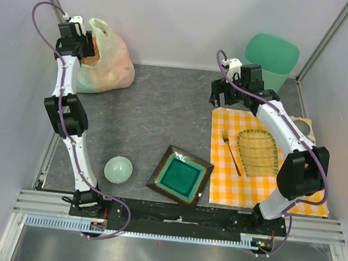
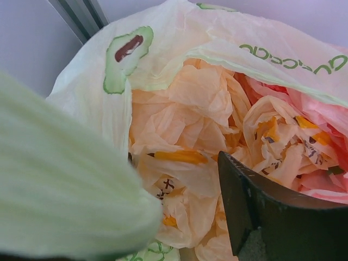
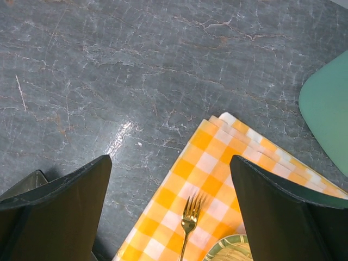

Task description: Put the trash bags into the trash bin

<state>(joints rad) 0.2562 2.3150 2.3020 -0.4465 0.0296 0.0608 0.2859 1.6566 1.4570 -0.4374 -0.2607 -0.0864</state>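
The crumpled peach-cream trash bags [image 2: 185, 125] with yellow-orange prints lie stuffed inside a yellow-green translucent bag [image 1: 109, 62] at the far left corner. My left gripper [image 1: 83, 51] is at that bag's mouth. In the left wrist view it [image 2: 185, 217] stands open over the peach bags; one dark finger [image 2: 261, 217] shows, and the other is hidden behind pale green bag film [image 2: 60, 179]. The mint-green trash bin [image 1: 272, 56] stands at the far right; its edge shows in the right wrist view [image 3: 326, 103]. My right gripper [image 1: 223, 101] is open and empty [image 3: 169, 163], above a cloth corner.
A yellow-checked cloth [image 1: 262, 176] lies on the right with a gold fork [image 1: 230, 151] and a woven oval plate [image 1: 258, 152] on it. A square teal dish [image 1: 180, 175] and a small pale green bowl [image 1: 118, 169] sit near the front. Walls enclose the table.
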